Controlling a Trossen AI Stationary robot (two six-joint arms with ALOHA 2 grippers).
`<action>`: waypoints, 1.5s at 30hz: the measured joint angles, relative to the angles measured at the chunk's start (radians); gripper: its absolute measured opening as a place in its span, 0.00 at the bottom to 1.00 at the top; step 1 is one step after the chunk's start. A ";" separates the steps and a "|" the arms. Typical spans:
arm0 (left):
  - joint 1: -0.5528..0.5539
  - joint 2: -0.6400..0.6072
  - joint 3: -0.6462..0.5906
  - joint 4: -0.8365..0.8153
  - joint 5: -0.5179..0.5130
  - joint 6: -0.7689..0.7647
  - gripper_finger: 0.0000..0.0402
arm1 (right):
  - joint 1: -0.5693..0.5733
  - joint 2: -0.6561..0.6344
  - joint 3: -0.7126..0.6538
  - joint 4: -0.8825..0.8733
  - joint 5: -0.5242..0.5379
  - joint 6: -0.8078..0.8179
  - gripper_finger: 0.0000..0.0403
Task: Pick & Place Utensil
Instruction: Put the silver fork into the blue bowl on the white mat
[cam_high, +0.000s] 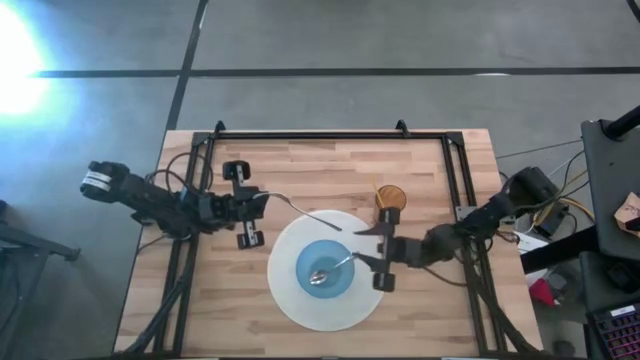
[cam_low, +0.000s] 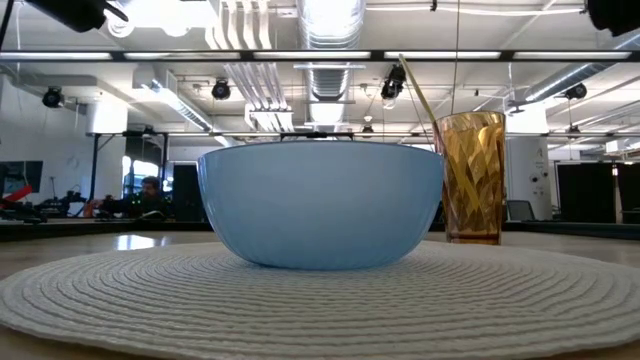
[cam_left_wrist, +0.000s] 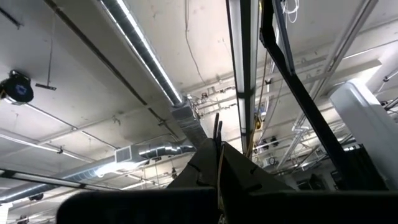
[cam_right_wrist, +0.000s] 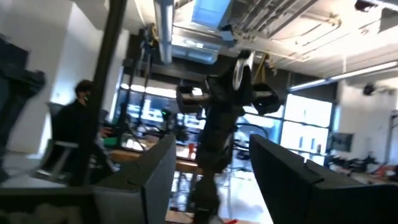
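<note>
Spoon (cam_high: 335, 267) in unlabelled blue bowl (cam_high: 305, 262)

2 metal utensils are seen. A spoon (cam_high: 330, 270) is lying inside the light blue bowl (cam_high: 323, 268), its bowl end at the bottom and its handle leaned up over the rim toward the right side. A fork (cam_high: 305, 211) is held level above the worktop, its tined end gripped by the closed left claw (cam_high: 253, 207), with the handle over the edge of the round white placemat (cam_high: 290, 300). The bowl is seated mid-placemat.
</note>
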 joint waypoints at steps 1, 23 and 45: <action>0.002 0.000 0.006 0.002 0.005 0.000 0.00 | -0.010 0.017 0.018 0.000 0.000 -0.018 0.52; 0.020 0.000 0.060 0.007 0.097 -0.023 0.00 | -0.123 0.327 0.444 0.156 -0.065 -0.230 0.61; 0.024 0.000 0.064 0.013 0.108 -0.021 0.00 | -0.214 0.331 0.500 0.173 -0.337 -0.025 0.54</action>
